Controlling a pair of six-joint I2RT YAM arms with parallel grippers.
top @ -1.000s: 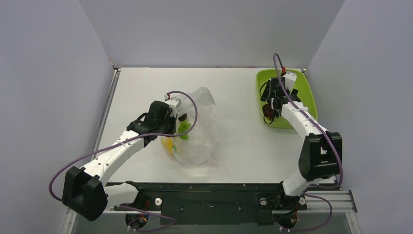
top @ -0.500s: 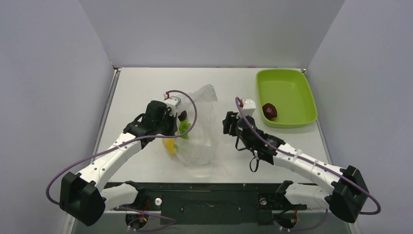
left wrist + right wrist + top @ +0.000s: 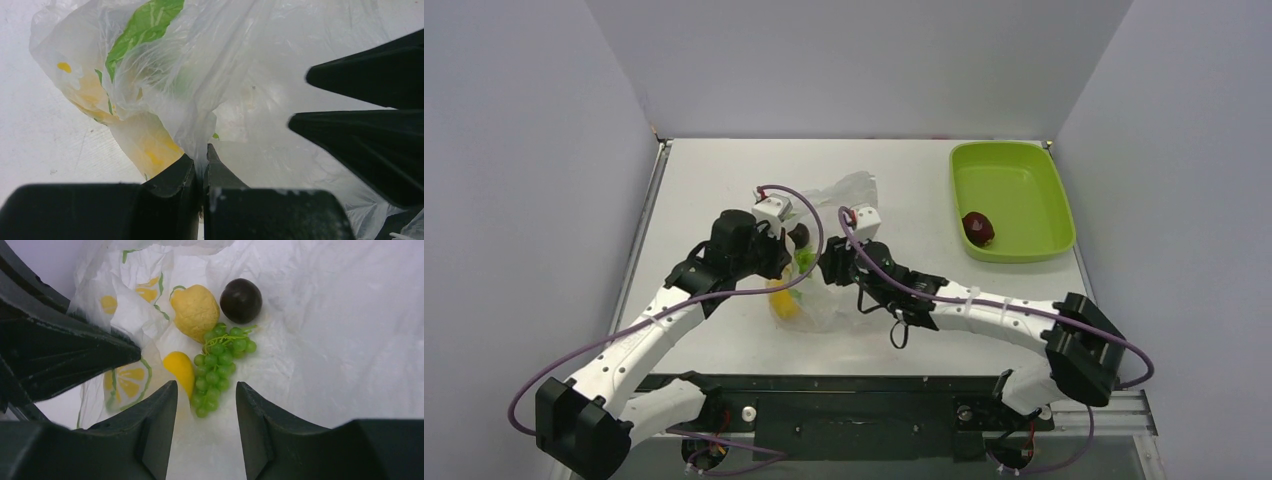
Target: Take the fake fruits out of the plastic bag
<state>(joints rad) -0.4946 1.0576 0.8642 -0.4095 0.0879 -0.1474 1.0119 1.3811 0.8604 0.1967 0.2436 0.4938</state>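
No text, label, brand, number or sign can be read in any of the views. The only printing is on the plastic bag (image 3: 125, 375), and it is pictures alone: yellow citrus slices and green leaves.

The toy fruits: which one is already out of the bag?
The dark reddish one, lying alone in the lime-green tray on the right. All the others are inside the plastic bag.
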